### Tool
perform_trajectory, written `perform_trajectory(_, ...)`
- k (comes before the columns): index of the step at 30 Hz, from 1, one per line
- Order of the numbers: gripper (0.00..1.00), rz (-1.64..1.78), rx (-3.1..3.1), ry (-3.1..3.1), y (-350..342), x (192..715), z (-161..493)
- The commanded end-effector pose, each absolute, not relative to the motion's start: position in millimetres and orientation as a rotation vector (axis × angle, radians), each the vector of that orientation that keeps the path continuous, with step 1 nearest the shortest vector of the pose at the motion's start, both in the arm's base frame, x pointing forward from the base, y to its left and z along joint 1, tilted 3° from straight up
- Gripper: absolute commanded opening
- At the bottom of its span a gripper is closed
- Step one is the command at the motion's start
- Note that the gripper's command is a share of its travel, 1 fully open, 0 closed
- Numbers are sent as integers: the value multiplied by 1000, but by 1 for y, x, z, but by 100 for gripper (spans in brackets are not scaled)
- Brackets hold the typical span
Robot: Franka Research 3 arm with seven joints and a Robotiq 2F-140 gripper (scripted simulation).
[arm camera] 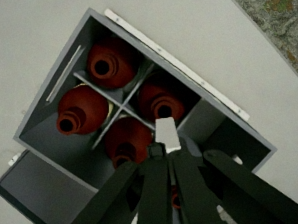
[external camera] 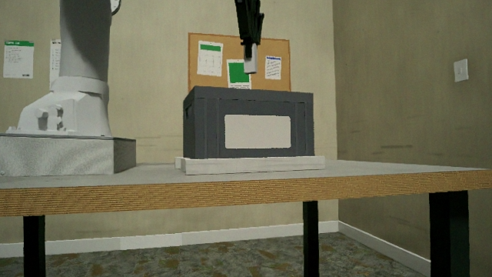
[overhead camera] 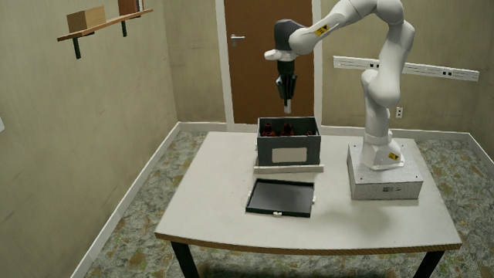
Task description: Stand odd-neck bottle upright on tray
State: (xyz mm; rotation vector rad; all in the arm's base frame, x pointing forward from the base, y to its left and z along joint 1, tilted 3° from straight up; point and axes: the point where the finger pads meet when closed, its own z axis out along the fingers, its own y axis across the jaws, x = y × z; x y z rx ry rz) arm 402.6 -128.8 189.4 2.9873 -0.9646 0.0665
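My gripper (overhead camera: pixel 287 106) (external camera: pixel 250 63) (arm camera: pixel 166 131) is shut, nothing between its pale fingertips, and hangs above the crate. The grey crate (overhead camera: pixel 264 148) (external camera: pixel 207 128) (arm camera: pixel 135 43) stands level, with thin dividers inside. In the wrist view, reddish-brown bottles show: one bottle (arm camera: pixel 116 59) at the top, one bottle (arm camera: pixel 85 106) at the left, one bottle (arm camera: pixel 159 95) beside the fingertips and one bottle (arm camera: pixel 129 136) partly behind the gripper. A red bit of another bottle (arm camera: pixel 175 199) shows between the gripper parts. Neck differences cannot be told. The dark tray (overhead camera: pixel 279 198) (arm camera: pixel 42 186) lies flat, holding no bottle.
White strips (overhead camera: pixel 289 169) (external camera: pixel 254 165) (arm camera: pixel 180 65) edge the crate's base. Small white blocks sit at the tray's edges. The robot's grey base box (overhead camera: pixel 386 189) (external camera: pixel 58 154) stands to the right of the crate in the top view.
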Motion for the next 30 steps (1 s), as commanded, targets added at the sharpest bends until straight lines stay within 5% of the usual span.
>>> perform_trajectory(1, 10, 69, 2985, -970, -129, 403, 191)
perform_trajectory(15, 10, 69, 2985, -970, -128, 403, 191)
perform_trajectory(28, 10, 69, 2985, -970, -45, 391, 189)
perform_trajectory(29, 44, 69, 2985, -970, -45, 391, 189)
perform_trajectory(30, 44, 69, 2985, -970, -45, 391, 189)
